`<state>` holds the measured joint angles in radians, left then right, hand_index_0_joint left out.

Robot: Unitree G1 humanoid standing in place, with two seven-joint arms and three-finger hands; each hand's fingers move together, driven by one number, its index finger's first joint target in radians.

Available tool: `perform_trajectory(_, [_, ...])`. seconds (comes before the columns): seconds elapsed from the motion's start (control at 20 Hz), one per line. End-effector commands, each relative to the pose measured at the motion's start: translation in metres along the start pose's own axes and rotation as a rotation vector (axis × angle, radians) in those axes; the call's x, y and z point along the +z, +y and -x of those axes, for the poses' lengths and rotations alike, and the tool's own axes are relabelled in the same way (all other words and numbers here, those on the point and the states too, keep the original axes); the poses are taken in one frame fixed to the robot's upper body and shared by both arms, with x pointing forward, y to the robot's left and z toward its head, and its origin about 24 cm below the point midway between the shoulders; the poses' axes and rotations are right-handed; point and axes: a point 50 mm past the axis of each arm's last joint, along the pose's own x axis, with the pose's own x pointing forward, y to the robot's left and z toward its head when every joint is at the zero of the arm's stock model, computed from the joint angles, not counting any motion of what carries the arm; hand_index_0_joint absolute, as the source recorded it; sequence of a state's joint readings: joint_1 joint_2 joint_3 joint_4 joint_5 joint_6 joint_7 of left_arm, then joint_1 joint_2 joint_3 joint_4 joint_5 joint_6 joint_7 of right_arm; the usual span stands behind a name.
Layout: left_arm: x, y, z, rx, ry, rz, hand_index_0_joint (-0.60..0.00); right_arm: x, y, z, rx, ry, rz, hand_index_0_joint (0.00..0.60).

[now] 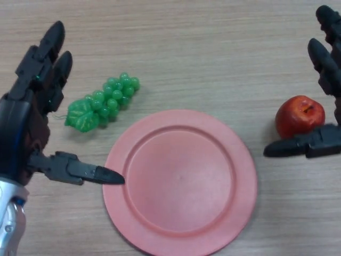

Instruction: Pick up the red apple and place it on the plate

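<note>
One apple (299, 116), one plate (180, 181), one grape bunch (103, 103).

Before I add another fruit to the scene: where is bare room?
The plate holds nothing. Bare table spans the top, between grapes and apple. Crowded: right hand around the apple, left hand beside the grapes.
</note>
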<state>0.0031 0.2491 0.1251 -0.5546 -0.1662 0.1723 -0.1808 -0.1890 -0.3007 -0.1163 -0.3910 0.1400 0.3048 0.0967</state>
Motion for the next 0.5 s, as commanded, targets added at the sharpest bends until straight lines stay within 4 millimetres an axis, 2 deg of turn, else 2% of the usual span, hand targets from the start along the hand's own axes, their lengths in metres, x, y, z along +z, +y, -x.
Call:
perform_trajectory(0.05, [0.033,0.009,0.001,0.030,-0.193,-0.058,0.000,0.033,-0.029,-0.011,-0.130,-0.255,0.150,0.000])
perform_trajectory(0.25, [0.036,0.005,0.005,0.029,-0.207,-0.057,0.000,0.004,-0.041,-0.034,-0.171,-0.218,0.219,0.000])
perform_trajectory(0.5, [0.036,0.011,0.009,0.048,-0.207,-0.054,0.000,-0.027,-0.045,-0.046,-0.172,-0.156,0.226,0.000])
